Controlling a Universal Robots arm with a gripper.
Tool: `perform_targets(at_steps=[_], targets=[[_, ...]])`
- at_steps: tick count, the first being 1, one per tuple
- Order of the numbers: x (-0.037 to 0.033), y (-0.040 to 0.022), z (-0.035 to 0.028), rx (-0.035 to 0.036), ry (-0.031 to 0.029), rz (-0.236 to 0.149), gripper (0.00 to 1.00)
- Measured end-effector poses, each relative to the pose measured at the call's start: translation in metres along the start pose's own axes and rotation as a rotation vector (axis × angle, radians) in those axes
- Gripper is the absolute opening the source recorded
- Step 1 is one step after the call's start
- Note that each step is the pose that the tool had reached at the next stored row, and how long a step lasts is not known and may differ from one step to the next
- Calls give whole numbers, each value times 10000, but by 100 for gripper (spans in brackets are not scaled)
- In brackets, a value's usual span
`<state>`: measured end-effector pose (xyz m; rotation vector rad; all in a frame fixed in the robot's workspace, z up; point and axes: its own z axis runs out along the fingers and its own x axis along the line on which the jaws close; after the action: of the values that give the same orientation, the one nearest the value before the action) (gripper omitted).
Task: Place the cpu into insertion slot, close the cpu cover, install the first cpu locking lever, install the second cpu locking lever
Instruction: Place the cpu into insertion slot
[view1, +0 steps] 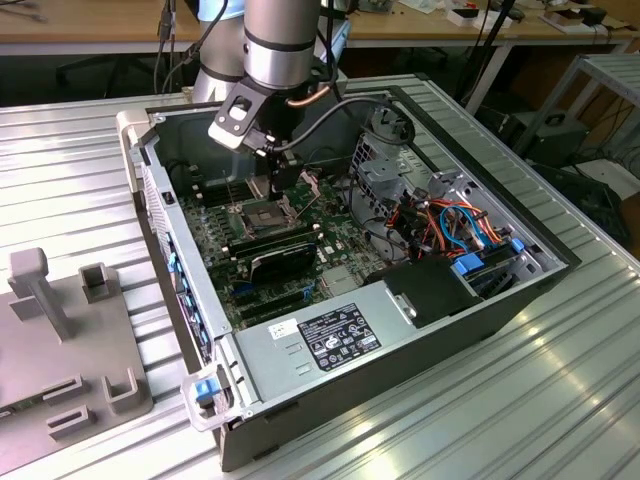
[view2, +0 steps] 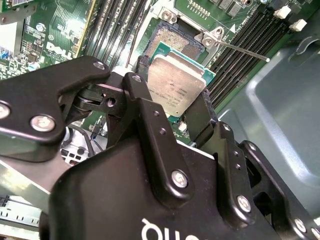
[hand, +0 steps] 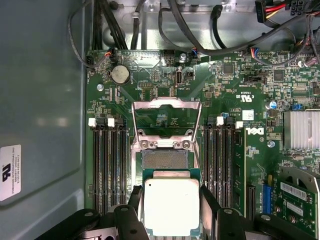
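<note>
computer case (view1: 420, 335): lid off, open to access from above.
green circuit board (hand: 220, 90): flat on the case floor.
gripper (hand: 171, 197): clenched on the cpu (hand: 171, 212) by two opposite edges, leaving its underside free.
cpu cover (hand: 166, 102): swung up and back, baring the socket.
insertion slot (hand: 165, 159): mid-board, empty.
cpu: level, metal top upward, over the slot. It is square, with no long axis, and its sides lie parallel to the slot's.

In the exterior view I see a ribbed metal bench (view1: 560, 390) carrying an open computer case (view1: 440, 335) at its middle. At the case's eight o'clock, a grey slotted fixture plate (view1: 60, 350) lies flat.
</note>
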<state>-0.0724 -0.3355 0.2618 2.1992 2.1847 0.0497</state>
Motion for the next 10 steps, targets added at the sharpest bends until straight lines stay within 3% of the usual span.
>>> perform_targets(at_steps=[10], targets=[[2, -9, 178, 3, 3, -1, 55]])
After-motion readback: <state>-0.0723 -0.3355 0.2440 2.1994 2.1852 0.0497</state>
